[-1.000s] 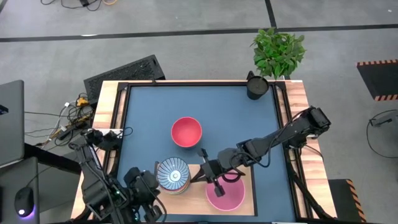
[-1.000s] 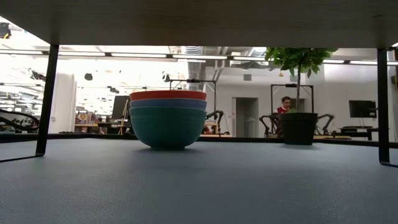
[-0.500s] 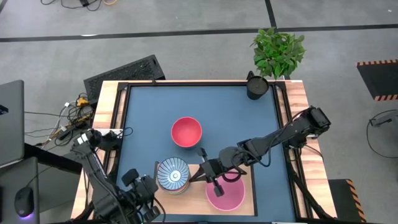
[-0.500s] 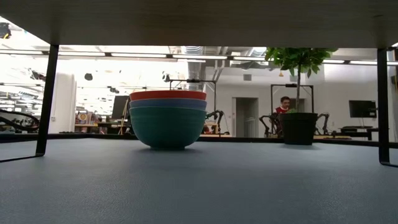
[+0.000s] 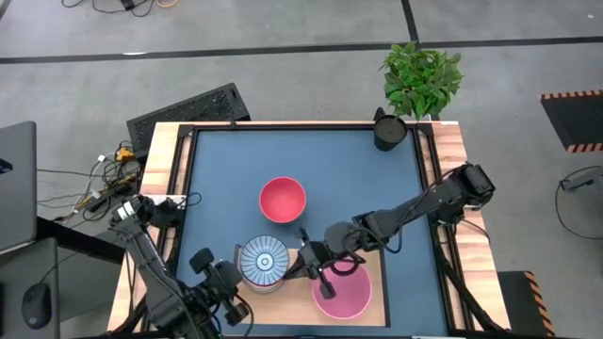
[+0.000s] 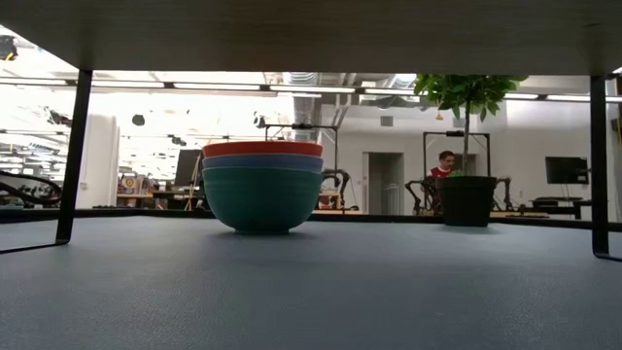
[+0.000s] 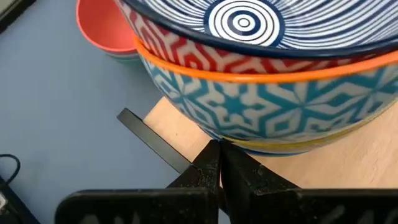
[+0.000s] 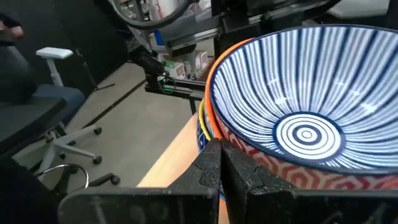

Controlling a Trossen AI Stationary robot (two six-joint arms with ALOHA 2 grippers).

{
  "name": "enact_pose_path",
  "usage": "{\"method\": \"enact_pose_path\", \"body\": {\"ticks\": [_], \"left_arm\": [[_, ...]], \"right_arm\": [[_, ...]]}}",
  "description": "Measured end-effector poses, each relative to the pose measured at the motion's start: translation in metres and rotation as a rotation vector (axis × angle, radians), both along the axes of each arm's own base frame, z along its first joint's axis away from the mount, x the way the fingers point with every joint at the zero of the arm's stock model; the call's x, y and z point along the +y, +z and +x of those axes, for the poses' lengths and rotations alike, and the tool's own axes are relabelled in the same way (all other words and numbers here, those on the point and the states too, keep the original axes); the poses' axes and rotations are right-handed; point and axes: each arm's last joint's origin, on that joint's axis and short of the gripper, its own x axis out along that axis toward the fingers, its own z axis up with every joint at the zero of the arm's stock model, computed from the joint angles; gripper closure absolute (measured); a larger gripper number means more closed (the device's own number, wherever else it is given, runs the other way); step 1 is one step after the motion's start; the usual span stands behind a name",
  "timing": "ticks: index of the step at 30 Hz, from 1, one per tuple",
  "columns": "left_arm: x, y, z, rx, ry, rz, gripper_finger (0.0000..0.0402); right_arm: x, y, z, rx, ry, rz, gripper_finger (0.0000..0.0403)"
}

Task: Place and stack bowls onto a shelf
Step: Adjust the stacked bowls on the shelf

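Just beside the striped bowl [image 5: 263, 263] sits the right pincer [image 5: 303, 266], closed

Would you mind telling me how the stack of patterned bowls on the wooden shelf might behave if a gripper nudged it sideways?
The patterned stack is three nested bowls on one narrow foot, so it may rock. Glossy glaze suggests slippery, chip-prone ceramic. It would probably slide across the flat shelf as one.

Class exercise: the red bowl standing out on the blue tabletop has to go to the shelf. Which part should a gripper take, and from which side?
Probably the rim of the red bowl, from straight above, one finger inside and one outside. It sits upright and open-mouthed, nested on the stacked bowls seen in the low view, so its curved wall offers little to pinch, and nothing crowds it.
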Motion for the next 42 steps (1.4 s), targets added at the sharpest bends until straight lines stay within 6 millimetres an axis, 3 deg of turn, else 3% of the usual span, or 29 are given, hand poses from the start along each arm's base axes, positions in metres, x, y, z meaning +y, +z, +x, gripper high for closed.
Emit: {"method": "enact_pose_path", "body": {"ticks": [24,36,42], "left_arm": [[-0.005,0.001,-0.004,-0.067,0.023,-0.009,0.0401],[-0.025,0.010,-0.031,-0.141,0.066,-0.141,0.0401],[-0.027,0.014,-0.034,-0.290,0.081,-0.101,0.0401]], "right_arm": [[-0.001,-0.004,-0.002,0.023,0.002,-0.067,0.0375],[-0.002,-0.015,-0.002,0.091,-0.004,-0.103,0.0375],[-0.002,-0.012,-0.003,0.079,-0.001,-0.101,0.0375]]}}
